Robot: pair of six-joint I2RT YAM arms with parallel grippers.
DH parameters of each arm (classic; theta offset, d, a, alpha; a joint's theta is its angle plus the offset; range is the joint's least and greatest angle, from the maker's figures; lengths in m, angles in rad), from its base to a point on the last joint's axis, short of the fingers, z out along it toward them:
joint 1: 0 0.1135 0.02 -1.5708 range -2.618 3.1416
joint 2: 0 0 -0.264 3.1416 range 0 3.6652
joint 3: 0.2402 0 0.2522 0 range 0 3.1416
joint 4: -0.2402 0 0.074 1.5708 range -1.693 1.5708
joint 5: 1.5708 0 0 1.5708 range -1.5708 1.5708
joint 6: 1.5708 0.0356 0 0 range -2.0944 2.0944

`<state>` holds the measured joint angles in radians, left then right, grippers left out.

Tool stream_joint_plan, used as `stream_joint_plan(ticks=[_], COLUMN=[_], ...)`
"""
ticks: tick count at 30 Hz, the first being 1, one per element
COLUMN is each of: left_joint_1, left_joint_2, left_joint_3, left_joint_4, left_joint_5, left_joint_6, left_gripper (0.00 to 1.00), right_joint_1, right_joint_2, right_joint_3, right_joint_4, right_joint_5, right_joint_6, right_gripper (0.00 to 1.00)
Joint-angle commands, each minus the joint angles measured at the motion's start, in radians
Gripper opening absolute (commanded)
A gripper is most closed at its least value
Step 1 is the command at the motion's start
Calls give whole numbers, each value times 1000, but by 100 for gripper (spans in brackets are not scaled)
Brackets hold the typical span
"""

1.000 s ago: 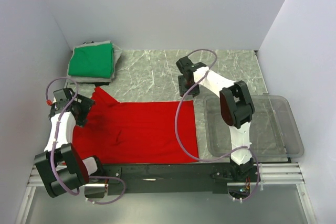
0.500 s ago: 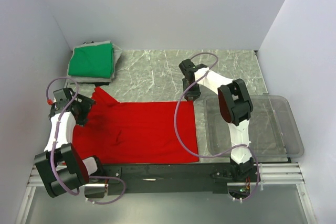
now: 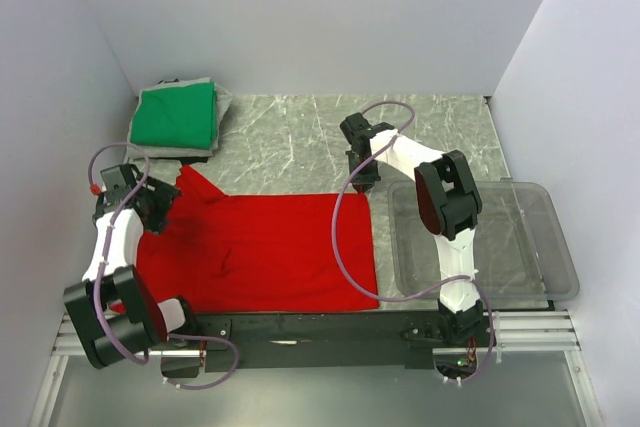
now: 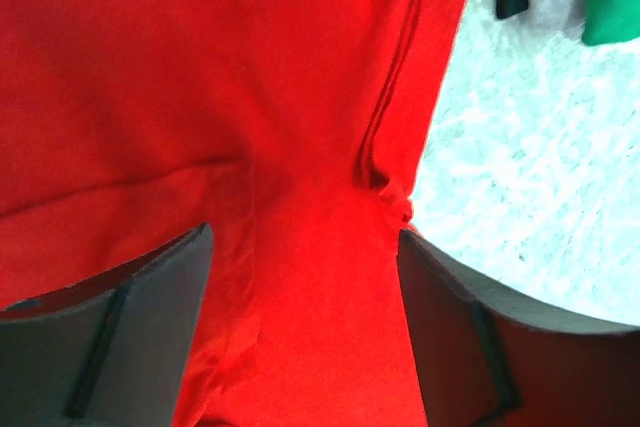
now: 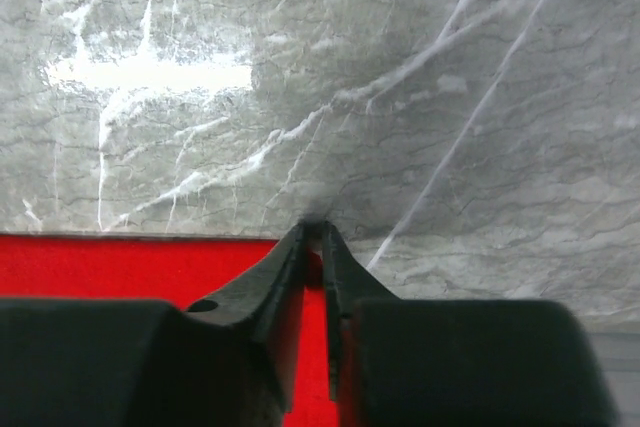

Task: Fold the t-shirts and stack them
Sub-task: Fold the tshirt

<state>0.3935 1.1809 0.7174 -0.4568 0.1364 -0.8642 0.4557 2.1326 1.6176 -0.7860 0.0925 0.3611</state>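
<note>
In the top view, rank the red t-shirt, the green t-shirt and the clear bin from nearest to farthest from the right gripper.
1. red t-shirt: its far right corner lies between the fingers of the right gripper.
2. clear bin: close by on the right side.
3. green t-shirt: folded in the far left corner.

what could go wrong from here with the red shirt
1. The right pincer is closed at the very far hem of the red t-shirt, with only a sliver of cloth between its jaws, so the cloth may slip out on lifting.
2. The left pincer hangs open over a wrinkled seam by the sleeve. Closing there could grab bunched cloth and skew the fold.
</note>
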Motion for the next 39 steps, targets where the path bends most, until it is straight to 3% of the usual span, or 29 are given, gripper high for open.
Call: stream_joint_plan(ticks=[1, 5, 19, 31, 39], left_joint_1=[-2, -39, -73, -116, -131], left_joint_2=[61, 195, 563, 729, 760], left_joint_3=[71, 175, 435, 562, 579], left_joint_4=[99, 156, 236, 224, 208], left_joint_5=[34, 46, 37, -41, -132], left_joint_6=[42, 103, 223, 263, 245], left_gripper=[77, 70, 38, 31, 34], right_joint_1=[-3, -3, -3, -3, -5], right_joint_2=[-14, -20, -39, -28, -22], right_joint_3=[-22, -31, -21, 25, 36], right_joint_4=[-32, -36, -47, -82, -93], right_joint_5=[15, 12, -16, -31, -31], right_joint_6=[-1, 2, 4, -2, -11], right_gripper=[17, 5, 4, 4, 4])
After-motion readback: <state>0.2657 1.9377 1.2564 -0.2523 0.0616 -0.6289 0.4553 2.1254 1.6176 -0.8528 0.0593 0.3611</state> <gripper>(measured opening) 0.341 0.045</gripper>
